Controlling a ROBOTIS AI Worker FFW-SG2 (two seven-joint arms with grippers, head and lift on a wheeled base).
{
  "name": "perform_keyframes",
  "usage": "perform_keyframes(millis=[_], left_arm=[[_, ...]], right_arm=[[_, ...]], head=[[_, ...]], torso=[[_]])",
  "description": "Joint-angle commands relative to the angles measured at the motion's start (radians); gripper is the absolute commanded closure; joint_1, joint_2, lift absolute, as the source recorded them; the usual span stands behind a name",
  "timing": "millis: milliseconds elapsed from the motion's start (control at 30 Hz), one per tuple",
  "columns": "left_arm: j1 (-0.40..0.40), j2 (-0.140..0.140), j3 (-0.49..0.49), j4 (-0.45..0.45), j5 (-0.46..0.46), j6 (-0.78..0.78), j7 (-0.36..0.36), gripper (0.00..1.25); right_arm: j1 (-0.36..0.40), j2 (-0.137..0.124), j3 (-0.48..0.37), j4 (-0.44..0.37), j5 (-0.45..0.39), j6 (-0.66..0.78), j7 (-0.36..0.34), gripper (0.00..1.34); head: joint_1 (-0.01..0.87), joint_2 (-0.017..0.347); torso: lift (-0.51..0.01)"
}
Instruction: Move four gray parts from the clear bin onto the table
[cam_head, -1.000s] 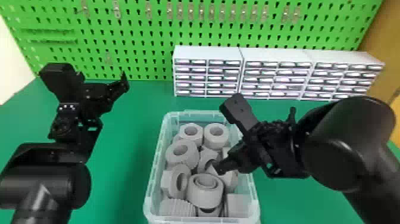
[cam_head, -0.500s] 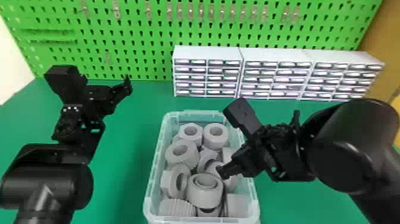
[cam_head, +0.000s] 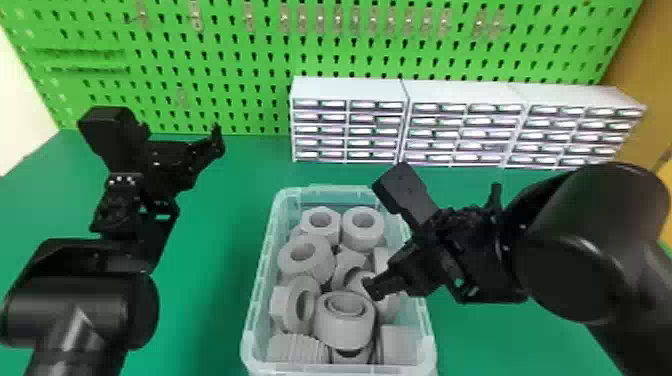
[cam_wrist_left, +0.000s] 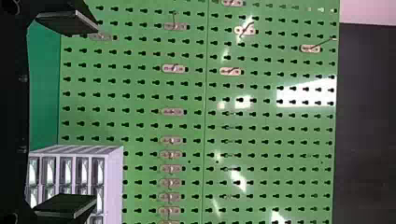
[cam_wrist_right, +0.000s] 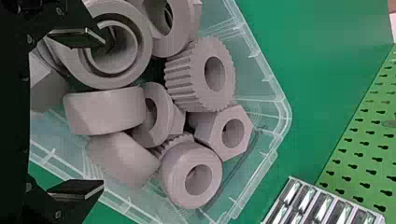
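Note:
In the head view my right gripper (cam_head: 410, 270) hangs over the right side of the clear bin (cam_head: 255, 300), a fingertip just right of the nested ring part (cam_head: 345, 320). The right wrist view shows my right gripper (cam_wrist_right: 91, 114) open and holding nothing. One finger overlaps the nested ring part (cam_wrist_right: 105, 51); the other is by the bin's side wall. A smooth gray ring (cam_wrist_right: 105, 109) lies between them, with a ribbed part (cam_wrist_right: 201, 74) and a hex part (cam_wrist_right: 224, 133) beyond. My left gripper (cam_head: 180, 155) is above the table's left side, and in its wrist view the left gripper (cam_wrist_left: 84, 114) is open and bare.
White drawer cabinets (cam_head: 347, 92) stand along the back of the green table (cam_head: 215, 300), in front of a green pegboard (cam_head: 240, 55). Green tabletop shows on both sides of the bin, which is full of gray parts. The bin's rim stands close beneath my right arm.
My right gripper has shifted slightly to the right and toward the robot. The left arm has drifted a little to the right. Parts in the bin look unmoved.

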Motion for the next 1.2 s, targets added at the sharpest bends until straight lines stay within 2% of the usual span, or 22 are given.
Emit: perform_keyframes(millis=[0, 367, 467, 667, 767, 900, 1167], left_arm=[[-0.002, 0.000, -0.001, 0.000, 0.000, 0.000, 0.001, 0.02], [-0.005, 0.000, -0.008, 0.001, 0.000, 0.000, -0.001, 0.03], [-0.005, 0.000, -0.011, 0.003, -0.002, 0.000, 0.001, 0.04], [-0.006, 0.000, -0.011, 0.005, -0.002, 0.000, 0.001, 0.04], [-0.008, 0.000, -0.014, 0.005, -0.005, 0.000, -0.001, 0.04], [-0.011, 0.000, -0.020, 0.006, -0.009, 0.000, -0.001, 0.04], [-0.013, 0.000, -0.023, 0.012, -0.009, 0.001, -0.001, 0.04]], right_arm=[[-0.002, 0.000, 0.001, 0.000, 0.000, 0.000, 0.000, 0.22], [-0.014, -0.005, 0.019, 0.006, 0.000, -0.012, 0.014, 0.22], [-0.017, -0.009, 0.030, 0.012, 0.034, -0.031, 0.066, 0.22], [-0.023, -0.006, 0.068, 0.028, 0.206, -0.064, 0.244, 0.22], [-0.029, -0.002, 0.084, 0.044, 0.255, -0.087, 0.308, 0.22], [-0.028, 0.004, 0.088, 0.044, 0.307, -0.092, 0.350, 0.22], [-0.028, 0.006, 0.090, 0.055, 0.319, -0.103, 0.359, 0.22]], head=[[0.686, 0.026], [0.686, 0.026], [0.686, 0.026], [0.686, 0.026], [0.686, 0.026], [0.686, 0.026], [0.686, 0.026]], torso=[[-0.050], [-0.050], [-0.050], [-0.050], [-0.050], [-0.050], [-0.050]])
